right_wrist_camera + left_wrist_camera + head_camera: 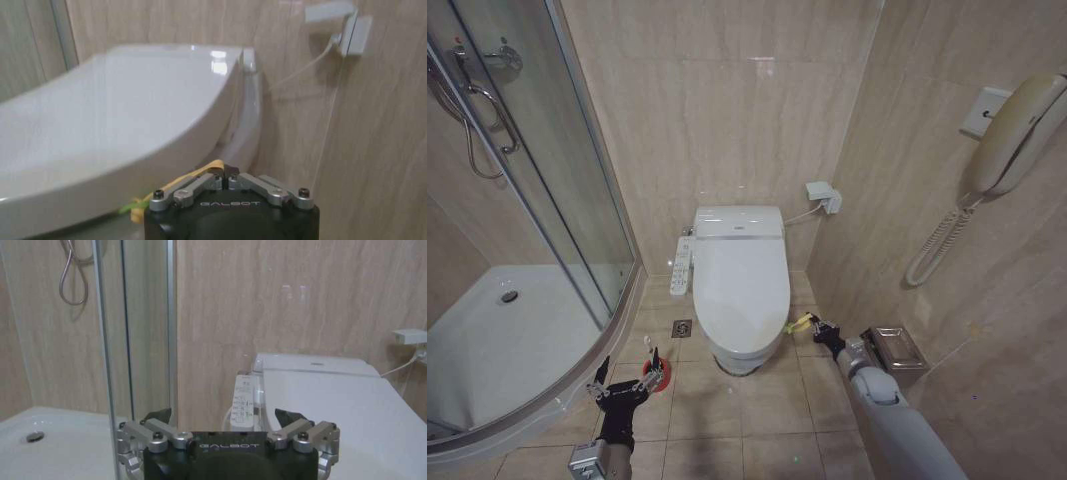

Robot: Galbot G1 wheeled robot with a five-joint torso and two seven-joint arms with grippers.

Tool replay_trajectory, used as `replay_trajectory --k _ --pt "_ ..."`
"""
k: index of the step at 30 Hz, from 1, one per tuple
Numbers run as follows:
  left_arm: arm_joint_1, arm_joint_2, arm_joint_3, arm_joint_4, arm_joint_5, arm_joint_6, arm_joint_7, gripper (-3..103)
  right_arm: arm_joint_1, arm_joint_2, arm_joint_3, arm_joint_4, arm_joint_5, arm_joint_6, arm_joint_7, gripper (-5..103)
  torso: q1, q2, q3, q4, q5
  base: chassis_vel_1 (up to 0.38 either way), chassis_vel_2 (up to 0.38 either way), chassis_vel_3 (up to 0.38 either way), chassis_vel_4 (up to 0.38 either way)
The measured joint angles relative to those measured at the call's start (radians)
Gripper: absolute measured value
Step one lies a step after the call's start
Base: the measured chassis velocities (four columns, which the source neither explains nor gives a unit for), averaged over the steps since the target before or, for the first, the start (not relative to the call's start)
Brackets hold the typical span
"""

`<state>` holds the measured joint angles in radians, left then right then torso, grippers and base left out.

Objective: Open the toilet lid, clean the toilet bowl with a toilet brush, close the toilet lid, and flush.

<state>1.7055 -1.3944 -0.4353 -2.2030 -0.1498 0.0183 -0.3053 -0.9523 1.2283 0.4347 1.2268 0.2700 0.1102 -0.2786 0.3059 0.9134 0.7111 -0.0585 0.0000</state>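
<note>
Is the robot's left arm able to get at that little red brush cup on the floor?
Probably yes: the left gripper, fingers open, hovers higher up than the toilet brush, with nothing between them.

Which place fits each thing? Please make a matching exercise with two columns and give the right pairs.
Things:
1. toilet lid
2. toilet brush
3. right gripper
4. left gripper

Places:
A. in a red cup on the floor near the shower
B. closed, down over the bowl
C. higher up than the brush
D. at the green-yellow band on the lid's edge

Pairs: 1-B, 2-A, 3-D, 4-C
</note>
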Motion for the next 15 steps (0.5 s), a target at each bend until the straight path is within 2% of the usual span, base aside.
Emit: replay_trajectory --k 15 --pt "0.0 0.0 0.0 0.0 0.0 0.0 0.0 100 -0.046 -0.035 0.041 0.172 0.079 -0.035 0.015 1 0.0 0.0 0.0 0.0 -0.0001 0.0 0.0 0.0 0.0"
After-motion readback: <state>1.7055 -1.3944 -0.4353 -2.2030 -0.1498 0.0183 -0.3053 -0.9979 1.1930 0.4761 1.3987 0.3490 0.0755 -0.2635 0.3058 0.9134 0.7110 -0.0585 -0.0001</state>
